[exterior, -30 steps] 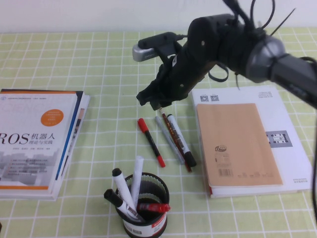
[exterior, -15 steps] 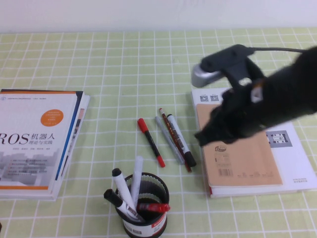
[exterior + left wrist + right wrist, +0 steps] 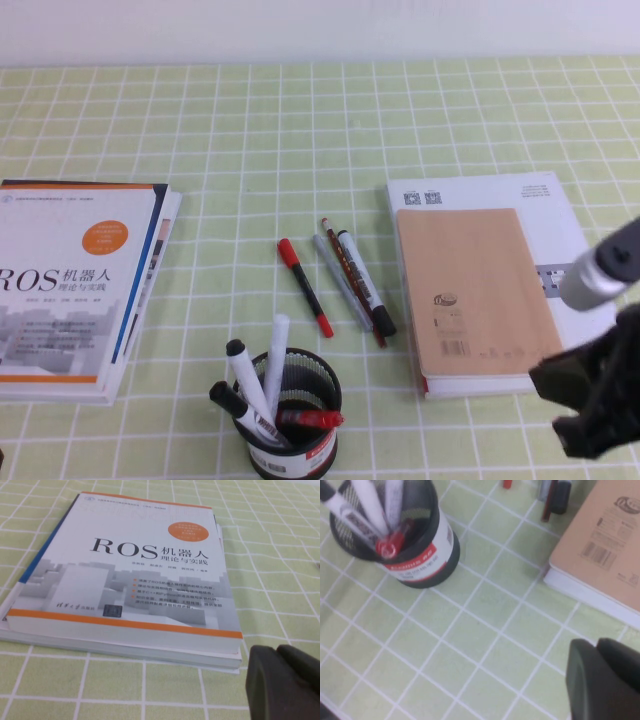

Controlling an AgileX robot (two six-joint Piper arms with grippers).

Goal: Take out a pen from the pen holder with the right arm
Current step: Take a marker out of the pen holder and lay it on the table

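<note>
A pen holder (image 3: 290,440) is standing near the table's (image 3: 250,130) front edge, left of centre, with several pens (image 3: 275,360) leaning inside it. Behind it, four loose pens (image 3: 355,280) are lying side by side, between a textbook (image 3: 70,290) at the left and a notebook (image 3: 475,290) at the right, which is resting on a wider book (image 3: 560,200). The right gripper (image 3: 590,405) is hanging at the near right, just before that stack's near corner, while the left gripper (image 3: 280,680) is sitting low beside the textbook's near corner.
</note>
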